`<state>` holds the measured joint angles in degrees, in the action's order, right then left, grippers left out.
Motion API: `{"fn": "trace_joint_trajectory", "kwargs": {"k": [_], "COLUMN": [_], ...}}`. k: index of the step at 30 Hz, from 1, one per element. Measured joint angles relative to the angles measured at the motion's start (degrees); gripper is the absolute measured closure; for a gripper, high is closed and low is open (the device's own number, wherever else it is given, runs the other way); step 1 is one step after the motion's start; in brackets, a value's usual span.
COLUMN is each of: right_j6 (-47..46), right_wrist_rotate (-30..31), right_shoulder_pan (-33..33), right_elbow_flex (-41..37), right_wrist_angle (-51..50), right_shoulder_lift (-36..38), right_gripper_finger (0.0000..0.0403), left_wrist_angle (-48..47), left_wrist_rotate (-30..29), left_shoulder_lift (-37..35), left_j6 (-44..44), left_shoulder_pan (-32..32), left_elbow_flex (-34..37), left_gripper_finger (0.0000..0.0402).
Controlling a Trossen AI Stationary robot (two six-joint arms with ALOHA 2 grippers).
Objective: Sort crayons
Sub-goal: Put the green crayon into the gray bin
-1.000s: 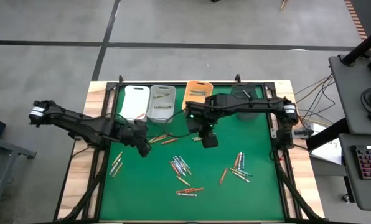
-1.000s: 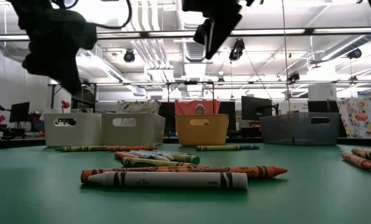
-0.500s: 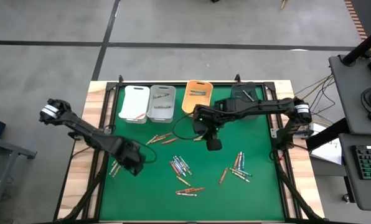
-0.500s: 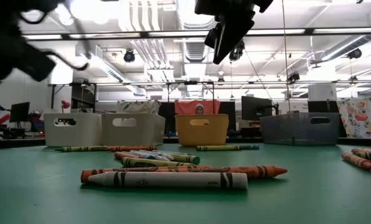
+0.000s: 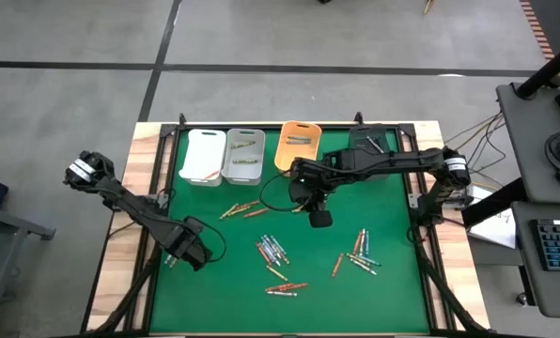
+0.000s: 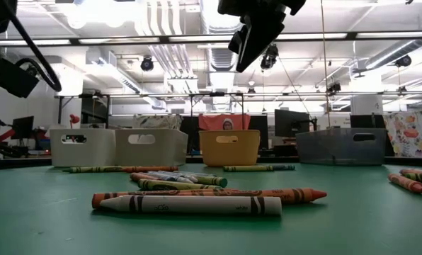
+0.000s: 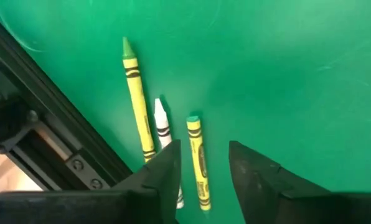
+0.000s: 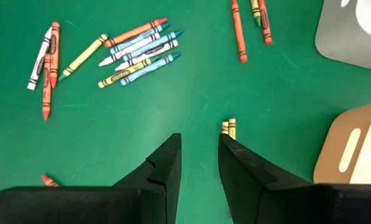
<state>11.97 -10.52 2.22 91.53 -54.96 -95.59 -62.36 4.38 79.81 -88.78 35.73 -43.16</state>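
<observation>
The left gripper (image 7: pixel 201 171) is hanging over the left part of the green mat (image 5: pixel 374 282), near its left edge. Its fingers (image 7: pixel 164 174) are standing apart with a clear gap, gripping nothing. Directly under them three crayons (image 7: pixel 164 146) are lying side by side on the mat: a yellow-green one, a white one and a shorter yellow one.

The right gripper (image 8: pixel 198 165) is hanging above the middle of the mat, just near of the orange bin (image 5: pixel 297 145). Its fingers (image 8: pixel 164 165) are likewise standing apart and are holding nothing. Two short yellow crayon ends (image 8: pixel 229 126) are showing just beyond the gap between them.

The remaining crayons are lying loose on the mat:
- a cluster (image 5: pixel 272 251) at the centre, near of the right gripper;
- a few (image 5: pixel 242 209) near of the grey bin (image 5: pixel 243 156);
- a group (image 5: pixel 360 253) to the right;
- a group of three toward the near edge.

The white bin (image 5: pixel 203 155), grey bin, orange bin and a dark bin (image 5: pixel 372 143) are standing in a row along the far edge; some crayons are lying inside them.
</observation>
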Motion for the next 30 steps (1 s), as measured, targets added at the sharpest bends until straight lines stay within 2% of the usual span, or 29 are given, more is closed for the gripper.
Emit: {"fn": "trace_joint_trajectory", "kwargs": {"k": [6, 24, 30], "right_j6": [-0.5, -0.6, -0.5], "right_wrist_rotate": [0.0, 0.0, 0.0], "right_shoulder_pan": [-0.2, -0.2, -0.2], "right_elbow_flex": [0.0, 0.0, 0.0], "right_wrist_angle": [0.0, 2.0, 3.4], "right_shoulder_lift": [-0.1, -0.1, -0.1], "right_gripper_finger": [0.031, 0.031, 0.031], "left_wrist_angle": [3.4, 12.6, 13.1], "left_wrist_rotate": [0.0, 0.2, -0.8], "left_shoulder_lift": [0.0, -0.2, -0.1], "left_j6": [-1.9, -9.0, -9.4], "left_shoulder_pan": [1.5, 4.7, 4.9], "left_elbow_flex": [2.0, 7.4, 7.2], "left_gripper_finger": [0.0262, 0.0274, 0.0274]}}
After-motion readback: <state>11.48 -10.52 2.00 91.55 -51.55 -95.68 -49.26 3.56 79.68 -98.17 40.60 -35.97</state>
